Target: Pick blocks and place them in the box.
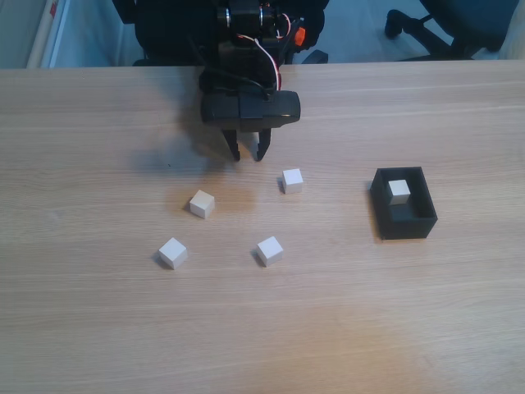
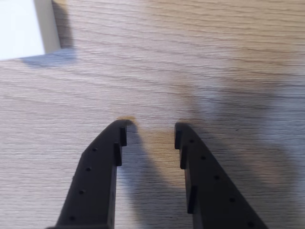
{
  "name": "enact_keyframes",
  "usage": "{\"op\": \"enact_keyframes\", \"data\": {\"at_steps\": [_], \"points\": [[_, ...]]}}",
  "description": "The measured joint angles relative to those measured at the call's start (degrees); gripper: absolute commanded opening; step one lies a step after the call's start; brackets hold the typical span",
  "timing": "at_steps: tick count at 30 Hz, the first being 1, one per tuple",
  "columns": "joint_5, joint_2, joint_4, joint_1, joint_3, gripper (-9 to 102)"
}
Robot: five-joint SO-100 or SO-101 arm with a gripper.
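Observation:
Several small pale cubes lie on the wooden table in the fixed view: one block [image 1: 292,180] just right of and below the gripper, a cream block [image 1: 202,203] to its lower left, and two more blocks [image 1: 173,253] [image 1: 270,250] nearer the front. The black box [image 1: 402,222] stands at the right with one block [image 1: 399,191] inside. My black gripper [image 1: 248,153] hangs open over bare wood near the table's back, with nothing between its fingers. In the wrist view the gripper [image 2: 150,131] points at bare wood, and a white block [image 2: 21,28] shows at the upper left corner.
The arm's black base [image 1: 246,33] with its wires stands at the table's back edge. A chair's black base [image 1: 426,25] is on the floor behind the table at the upper right. Bare wood [image 1: 262,336] stretches across the front.

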Motion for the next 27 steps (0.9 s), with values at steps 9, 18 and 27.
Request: {"op": "enact_keyframes", "data": {"at_steps": [9, 18, 27], "points": [[-0.5, 0.0, 0.1, 2.1, 0.0, 0], [-0.5, 0.0, 0.1, 2.1, 0.0, 0], [-0.5, 0.0, 0.1, 3.0, 0.0, 0]]}}
